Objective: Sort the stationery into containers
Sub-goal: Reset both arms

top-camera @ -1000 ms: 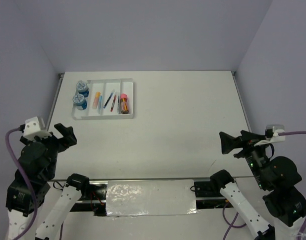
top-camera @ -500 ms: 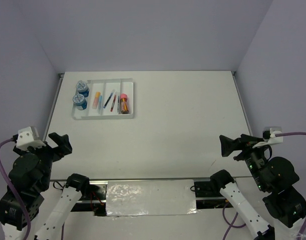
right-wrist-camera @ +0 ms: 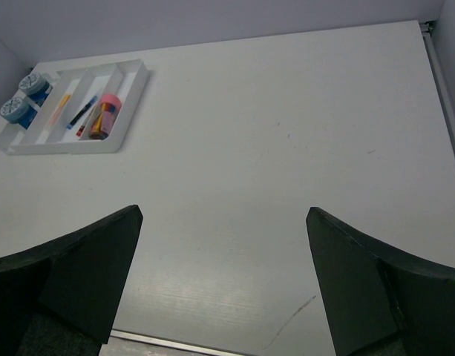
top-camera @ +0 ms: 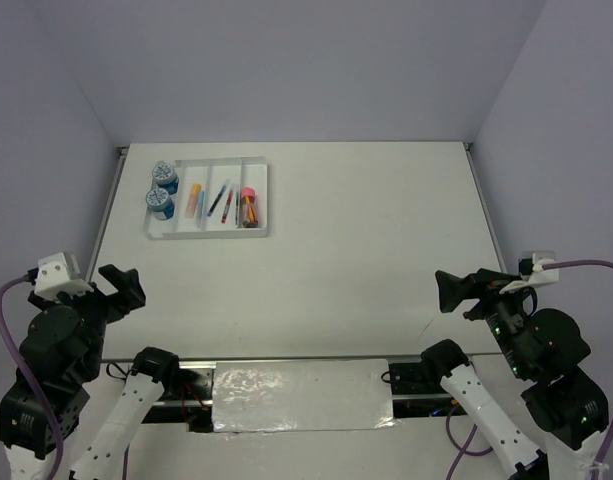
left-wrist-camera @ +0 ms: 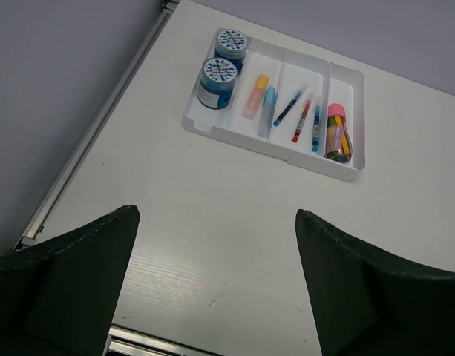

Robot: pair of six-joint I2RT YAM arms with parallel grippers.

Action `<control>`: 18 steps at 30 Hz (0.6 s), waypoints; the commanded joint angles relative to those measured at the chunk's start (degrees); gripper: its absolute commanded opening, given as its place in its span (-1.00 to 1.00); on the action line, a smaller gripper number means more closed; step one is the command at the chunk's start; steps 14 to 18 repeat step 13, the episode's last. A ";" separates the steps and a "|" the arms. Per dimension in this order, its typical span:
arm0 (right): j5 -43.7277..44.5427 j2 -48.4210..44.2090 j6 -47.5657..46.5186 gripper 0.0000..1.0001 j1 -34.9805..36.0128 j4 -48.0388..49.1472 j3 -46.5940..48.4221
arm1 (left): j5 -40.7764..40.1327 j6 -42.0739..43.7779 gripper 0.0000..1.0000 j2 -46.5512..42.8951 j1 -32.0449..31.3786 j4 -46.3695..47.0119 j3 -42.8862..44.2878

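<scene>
- Stationery point(top-camera: 222, 200) lies in the white tray point(top-camera: 208, 234) at the far left of the table point(top-camera: 386, 240), as I see it from the overhead camera. The tray's long compartments run away from the arms.
- In that same view my left gripper point(top-camera: 119, 283) hangs by the table's near left corner and my right gripper point(top-camera: 456, 290) by its near right edge. Both are well apart from the tray, with jaws spread wide and nothing between them.
- On the left wrist camera, the gripper's dark fingers point(left-wrist-camera: 64, 282) sit at the bottom corners, gaping over the white tabletop and gripping nothing. The tray lies ahead of them.
- Its leftmost compartment holds two blue-lidded tubs point(left-wrist-camera: 219, 74), one behind the other.
- The next holds an orange-capped stick point(left-wrist-camera: 255, 96) with a pale blue piece point(left-wrist-camera: 268, 100) just beside it.
- The third holds a blue pen point(left-wrist-camera: 290, 109), a red pen point(left-wrist-camera: 301, 122) and another thin blue pen point(left-wrist-camera: 316, 130), all lying roughly lengthwise.
- The rightmost holds a pink-capped orange piece point(left-wrist-camera: 336, 133), cap toward the far end.
- On the right wrist camera, that gripper's fingers are just as wide apart and empty. The tray shows small at the upper left, well apart from them. I can pick out the tubs and the pink cap there, but the pens are too small to tell apart.
</scene>
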 commanded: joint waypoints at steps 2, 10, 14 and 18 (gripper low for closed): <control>-0.43 1.51 0.52 0.99 0.16 1.54 -0.30 | -0.08 -0.37 0.99 0.12 0.11 2.29 -0.36; -0.17 2.39 0.87 0.99 0.16 1.98 -0.56 | -0.87 -0.46 0.99 -1.03 0.11 4.31 -2.21; -0.26 2.30 1.05 1.00 0.25 2.24 -0.56 | -0.52 -0.37 0.99 -0.76 0.11 4.22 -2.21; -0.26 2.30 1.05 1.00 0.25 2.24 -0.56 | -0.52 -0.37 0.99 -0.76 0.11 4.22 -2.21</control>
